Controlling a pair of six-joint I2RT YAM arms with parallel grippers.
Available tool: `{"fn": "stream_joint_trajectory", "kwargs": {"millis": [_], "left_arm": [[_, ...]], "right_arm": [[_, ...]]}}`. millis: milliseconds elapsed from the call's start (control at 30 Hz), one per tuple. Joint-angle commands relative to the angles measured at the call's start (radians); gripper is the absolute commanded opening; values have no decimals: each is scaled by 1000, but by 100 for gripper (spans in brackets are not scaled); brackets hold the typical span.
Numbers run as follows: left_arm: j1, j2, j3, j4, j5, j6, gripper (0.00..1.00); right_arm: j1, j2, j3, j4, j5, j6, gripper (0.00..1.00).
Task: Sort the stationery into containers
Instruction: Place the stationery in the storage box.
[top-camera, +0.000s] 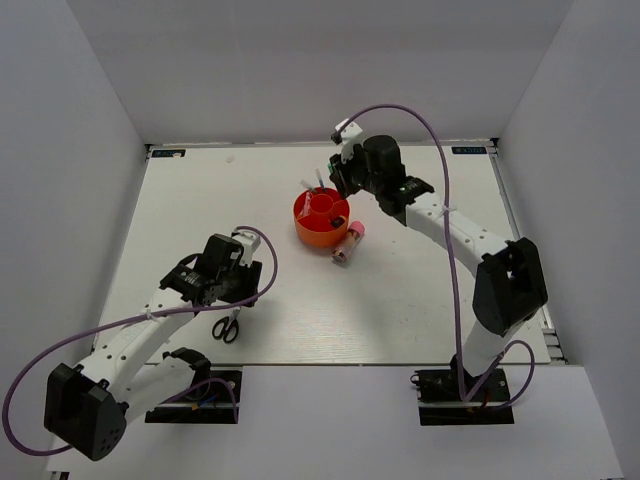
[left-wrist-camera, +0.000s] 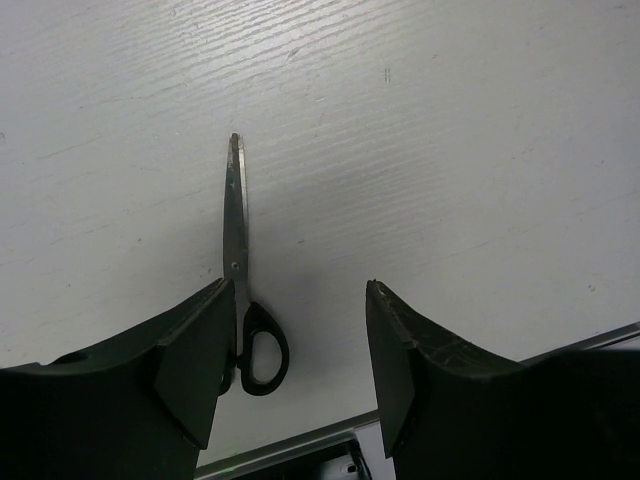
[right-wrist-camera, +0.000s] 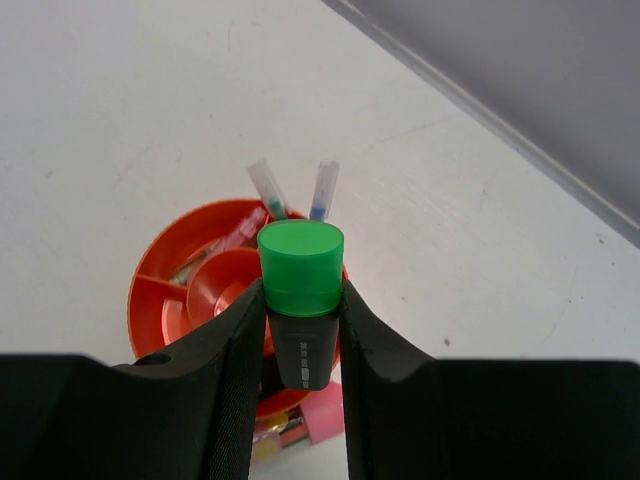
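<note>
Right wrist view: right end effector (right-wrist-camera: 300, 335) is closed part-way, clamped on the black body of the green highlighter (right-wrist-camera: 300, 262), with the green cap poking out past the fingertips. It hangs over the orange tub (right-wrist-camera: 150, 290), which sits mid-counter (top-camera: 400, 300) toward the far edge. I read the step in hand as the drop into a compartment. To do it well, bring the highlighter down until its leading end is inside a divider wall, square it over one free section rather than over a rim or the centre cup, then part the jaws just enough to let it slide. The tub looks light, so a sideways push could shove it. The obstacle is the two thin clear-capped pens (right-wrist-camera: 268, 185) that stand up out of the tub's far side, right ahead of the cap, so stay on the near side of them. The pink-capped tube (top-camera: 348, 243) lies on the counter just beside the tub, on the side facing the near right corner. It is out of the drop line but easy to nudge. Left wrist view: left end effector (left-wrist-camera: 293, 292) is open part-way and holds nothing, low over the scissors (left-wrist-camera: 237, 230). They lie flat and closed by the near edge, left of middle and well apart from the tub, with the handle loops partly hidden behind one finger.
</note>
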Motion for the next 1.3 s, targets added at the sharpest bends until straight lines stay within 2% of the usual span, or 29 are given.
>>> {"fn": "stream_joint_trajectory", "kwargs": {"millis": [0, 267, 367, 800, 1067, 1100, 1133, 1200, 1233, 1267], "left_arm": [[4, -3, 22, -8, -16, 12, 66], [4, 8, 24, -12, -16, 15, 66], [4, 14, 24, -12, -17, 13, 66], [2, 29, 24, -17, -21, 16, 66], [4, 29, 25, -17, -24, 13, 66], [2, 29, 24, -15, -22, 13, 66], [4, 31, 24, -15, -24, 15, 66], [4, 42, 25, -15, -21, 12, 66], [4, 33, 24, -17, -22, 15, 66], [2, 33, 25, -15, -21, 15, 66]], "right_arm": [[-33, 44, 69, 79, -103, 52, 0], [-116, 78, -21, 185, -352, 118, 0], [-140, 90, -79, 303, -467, 150, 0], [-202, 139, -213, 570, -587, 203, 0], [-206, 161, -251, 595, -601, 176, 0], [-206, 161, -253, 592, -598, 175, 2], [-209, 161, -260, 590, -597, 175, 10], [-208, 159, -262, 580, -598, 140, 19], [-209, 158, -264, 576, -600, 137, 31], [-212, 158, -262, 572, -603, 135, 37]]}}
